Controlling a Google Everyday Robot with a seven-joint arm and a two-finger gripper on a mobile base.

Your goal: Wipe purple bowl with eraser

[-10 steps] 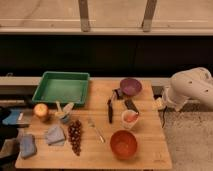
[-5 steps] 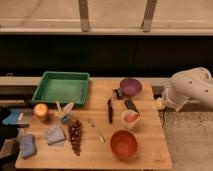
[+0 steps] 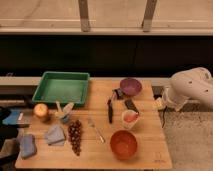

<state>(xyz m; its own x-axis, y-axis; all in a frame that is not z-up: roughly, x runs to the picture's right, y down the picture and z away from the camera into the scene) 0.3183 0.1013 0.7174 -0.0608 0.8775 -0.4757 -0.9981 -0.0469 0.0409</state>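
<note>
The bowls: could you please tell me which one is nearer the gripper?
The smaller purple bowl, at the far side; the orange bowl sits in front. The gripper hangs beside the table edge.

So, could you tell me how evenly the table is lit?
Camera view: warm, even light on the table; dark band behind it, bright strip above; the purple bowl shows no glare; the hand sits pale at the table's right edge.

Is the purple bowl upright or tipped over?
Upright: purple bowl shows its open rim upward. Gripper sits by the table's right edge.
</note>
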